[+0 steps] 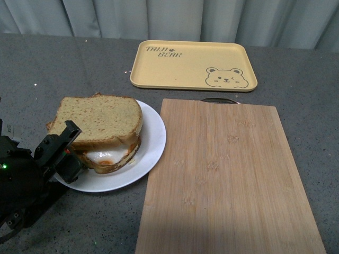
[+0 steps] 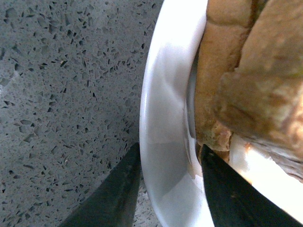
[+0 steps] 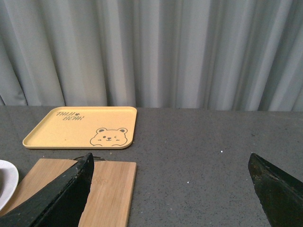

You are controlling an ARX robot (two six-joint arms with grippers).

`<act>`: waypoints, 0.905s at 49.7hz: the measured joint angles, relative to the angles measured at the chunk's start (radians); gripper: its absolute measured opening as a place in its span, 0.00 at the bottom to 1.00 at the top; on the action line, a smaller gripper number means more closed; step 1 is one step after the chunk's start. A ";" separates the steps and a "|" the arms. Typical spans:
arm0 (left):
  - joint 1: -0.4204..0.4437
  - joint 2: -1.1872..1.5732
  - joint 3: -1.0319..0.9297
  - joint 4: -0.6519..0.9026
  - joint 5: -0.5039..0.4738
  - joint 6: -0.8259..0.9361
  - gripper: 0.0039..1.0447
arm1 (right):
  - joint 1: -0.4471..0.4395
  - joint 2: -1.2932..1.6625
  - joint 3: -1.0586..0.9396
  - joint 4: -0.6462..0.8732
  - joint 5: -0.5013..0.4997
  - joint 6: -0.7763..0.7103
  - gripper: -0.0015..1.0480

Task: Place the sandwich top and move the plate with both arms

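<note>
The rim of the glossy white plate point(image 2: 165, 94) is straddled by the left gripper point(image 2: 170, 145); pinching cannot be confirmed. The right gripper point(image 3: 170, 158) is held spread above the speckled surface point(image 3: 199, 142).

A: Item 1, rear boundary?
B: A curtain point(image 1: 175, 18), pale grey, hung in vertical pleats. It spans the full width behind the table point(image 1: 63, 69) and meets its far edge.
A: Item 2, work surface?
B: The table top is dark grey, flat and matt, flecked with small black and white specks. The left wrist view shows the flecks at close range.
A: Item 3, lighting?
B: Even and diffuse, with soft shadows. In the front view the top reads darker toward the near edge.
</note>
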 joint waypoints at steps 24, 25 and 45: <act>0.074 -0.018 -0.061 0.242 0.117 -0.119 0.03 | 0.000 0.000 0.000 0.000 0.000 0.000 0.91; 0.079 -0.019 -0.070 0.270 0.127 -0.135 0.03 | 0.000 0.000 0.000 0.000 0.000 0.000 0.91; 0.021 0.032 0.082 0.461 0.077 -0.336 0.03 | 0.000 0.000 0.000 0.000 0.000 0.000 0.91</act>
